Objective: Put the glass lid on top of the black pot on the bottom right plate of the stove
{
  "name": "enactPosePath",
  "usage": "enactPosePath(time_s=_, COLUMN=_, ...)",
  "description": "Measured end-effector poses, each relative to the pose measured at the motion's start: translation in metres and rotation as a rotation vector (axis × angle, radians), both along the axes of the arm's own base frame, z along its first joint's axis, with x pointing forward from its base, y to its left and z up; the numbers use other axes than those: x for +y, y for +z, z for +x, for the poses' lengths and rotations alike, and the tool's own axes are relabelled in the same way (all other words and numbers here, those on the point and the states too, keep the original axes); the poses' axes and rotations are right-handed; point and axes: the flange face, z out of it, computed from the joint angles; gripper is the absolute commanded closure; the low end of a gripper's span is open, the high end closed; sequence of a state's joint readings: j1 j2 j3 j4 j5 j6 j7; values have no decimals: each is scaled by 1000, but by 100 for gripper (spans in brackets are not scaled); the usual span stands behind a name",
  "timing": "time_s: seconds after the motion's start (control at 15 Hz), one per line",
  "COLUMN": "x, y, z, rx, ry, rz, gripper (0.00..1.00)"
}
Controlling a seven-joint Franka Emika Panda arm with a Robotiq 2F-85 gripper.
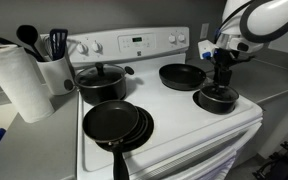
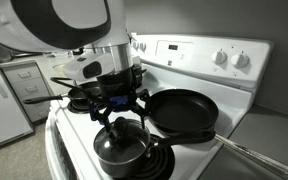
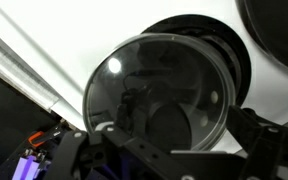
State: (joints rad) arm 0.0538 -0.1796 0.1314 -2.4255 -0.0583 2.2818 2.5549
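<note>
The small black pot [image 1: 216, 99] stands on the front right plate of the white stove [image 1: 169, 112]. My gripper [image 1: 222, 76] hangs straight over it. In the wrist view the glass lid [image 3: 144, 80] fills the middle, with its black knob [image 3: 169, 125] between my jaws [image 3: 174, 140]. The dark burner [image 3: 234, 60] shows as a crescent past the lid's edge. In an exterior view the lid [image 2: 122, 140] sits at the pot's mouth [image 2: 119, 158] under my gripper [image 2: 121, 115]. I cannot tell whether it rests on the rim.
A black frying pan [image 1: 181, 75] lies on the back right plate. A two-handled black pot [image 1: 102, 80] stands at the back left and a frying pan [image 1: 114, 122] at the front left. A paper towel roll [image 1: 16, 80] and a utensil holder [image 1: 54, 68] stand left of the stove.
</note>
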Motion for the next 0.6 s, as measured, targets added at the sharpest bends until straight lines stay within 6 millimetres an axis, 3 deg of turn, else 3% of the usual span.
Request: enactPosePath(time_s=0.6, x=19, y=39, z=13, rx=-58, ry=49, rz=-20, gripper=0)
